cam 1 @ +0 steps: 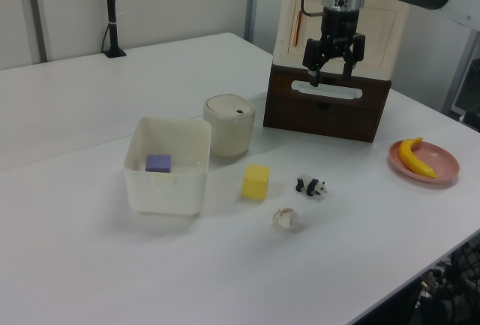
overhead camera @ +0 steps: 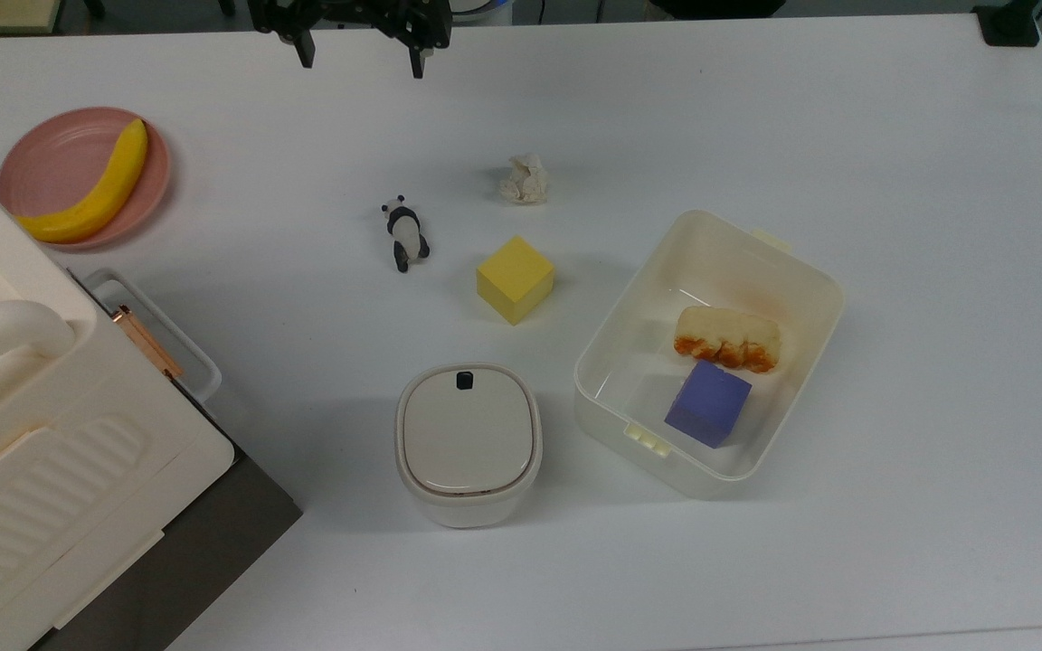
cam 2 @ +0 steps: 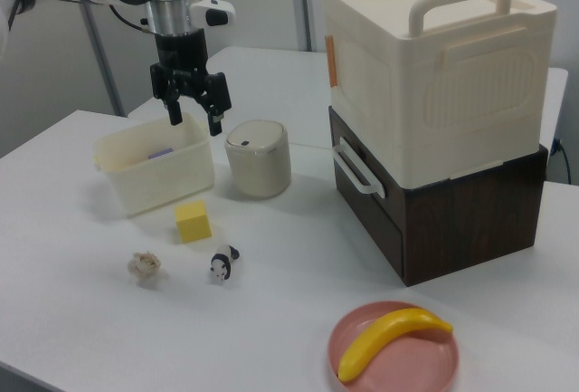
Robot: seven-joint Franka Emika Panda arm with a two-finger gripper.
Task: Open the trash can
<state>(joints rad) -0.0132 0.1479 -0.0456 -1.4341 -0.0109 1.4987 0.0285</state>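
Up above the table [overhead camera: 756, 117] we see the gripper [overhead camera: 360, 61] hanging in the air with its jaws spread wide and nothing between them. In the top view it sits at the upper edge, well apart from the trash can [overhead camera: 468, 443], which stands on the table near the lower middle with its beige lid down and the small black button [overhead camera: 464, 381] toward the top view's upper side. Just beside the trash can, on the top view's right, we find the lidless cream box [overhead camera: 792, 262], holding a purple cube [overhead camera: 707, 403] and a piece of toy bread [overhead camera: 726, 338] with an orange underside. Between the gripper and the trash can lie a yellow cube [overhead camera: 515, 278], a panda figurine [overhead camera: 406, 234] and a crumpled paper ball [overhead camera: 524, 178]. On the top view's left a pink plate [overhead camera: 51, 158] carries a banana [overhead camera: 93, 190]. At the lower left of the top view stands the ribbed cream case [overhead camera: 51, 470] with a handle, resting on a dark brown base [cam 2: 461, 202]. In the left view the gripper [cam 1: 331, 79] hangs in front of that case.
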